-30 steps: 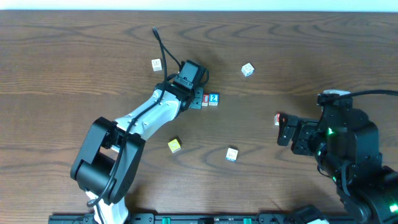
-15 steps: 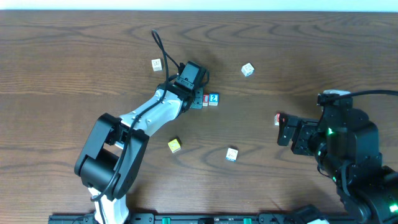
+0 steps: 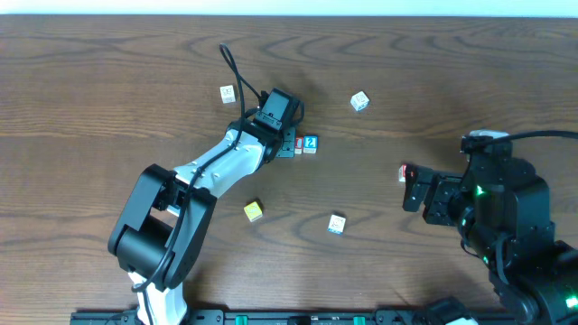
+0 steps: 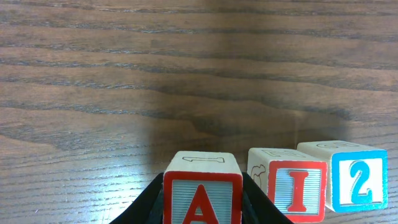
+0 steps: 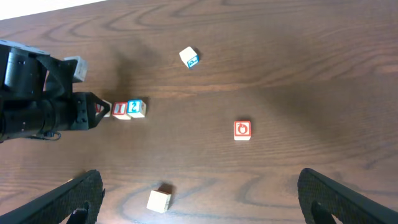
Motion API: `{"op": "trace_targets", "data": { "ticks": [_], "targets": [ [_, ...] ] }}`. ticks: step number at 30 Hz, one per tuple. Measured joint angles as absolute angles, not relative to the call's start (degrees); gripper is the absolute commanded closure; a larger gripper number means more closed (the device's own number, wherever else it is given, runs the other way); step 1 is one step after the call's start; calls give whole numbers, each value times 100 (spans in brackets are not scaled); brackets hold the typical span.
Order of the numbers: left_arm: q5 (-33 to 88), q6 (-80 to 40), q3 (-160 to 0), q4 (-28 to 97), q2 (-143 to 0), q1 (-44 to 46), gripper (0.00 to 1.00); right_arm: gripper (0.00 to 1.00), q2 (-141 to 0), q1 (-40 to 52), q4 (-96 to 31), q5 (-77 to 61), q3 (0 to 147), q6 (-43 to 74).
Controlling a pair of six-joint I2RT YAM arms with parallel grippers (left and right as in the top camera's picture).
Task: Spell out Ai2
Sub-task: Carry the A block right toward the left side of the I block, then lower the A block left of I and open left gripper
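My left gripper (image 4: 202, 202) is shut on the red A block (image 4: 203, 190), held low at the table just left of the red I block (image 4: 296, 183). The blue 2 block (image 4: 348, 176) touches the I block on its right. From overhead, the left gripper (image 3: 287, 143) sits over the A block, with the I block (image 3: 297, 144) and 2 block (image 3: 310, 143) beside it. The row also shows in the right wrist view: I block (image 5: 120, 109), 2 block (image 5: 136, 107). My right gripper (image 5: 199, 199) is open and empty, held high at the right.
Loose blocks lie around: a white one (image 3: 227, 93) at the back left, a white-blue one (image 3: 359, 101) at the back, a yellow one (image 3: 254, 211), a cream one (image 3: 337, 223) and a red one (image 3: 405, 171) near the right arm.
The left arm's base joint has shifted slightly; the gripper and the blocks have stayed in place.
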State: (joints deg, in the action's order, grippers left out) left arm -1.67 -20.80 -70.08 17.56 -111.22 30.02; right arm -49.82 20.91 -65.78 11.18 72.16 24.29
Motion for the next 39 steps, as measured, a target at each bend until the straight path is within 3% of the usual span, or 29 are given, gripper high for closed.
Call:
{"op": "trace_targets", "data": {
  "ticks": [26, 39],
  "targets": [
    [-196, -1946, -7008, 1754, -11122, 3129, 94, 1, -4982, 2091, -6578, 1118, 7216, 2427],
    [-215, -1946, -7008, 1739, -11122, 3129, 76, 1, -4982, 2091, -6578, 1118, 7216, 2429]
  ]
}}
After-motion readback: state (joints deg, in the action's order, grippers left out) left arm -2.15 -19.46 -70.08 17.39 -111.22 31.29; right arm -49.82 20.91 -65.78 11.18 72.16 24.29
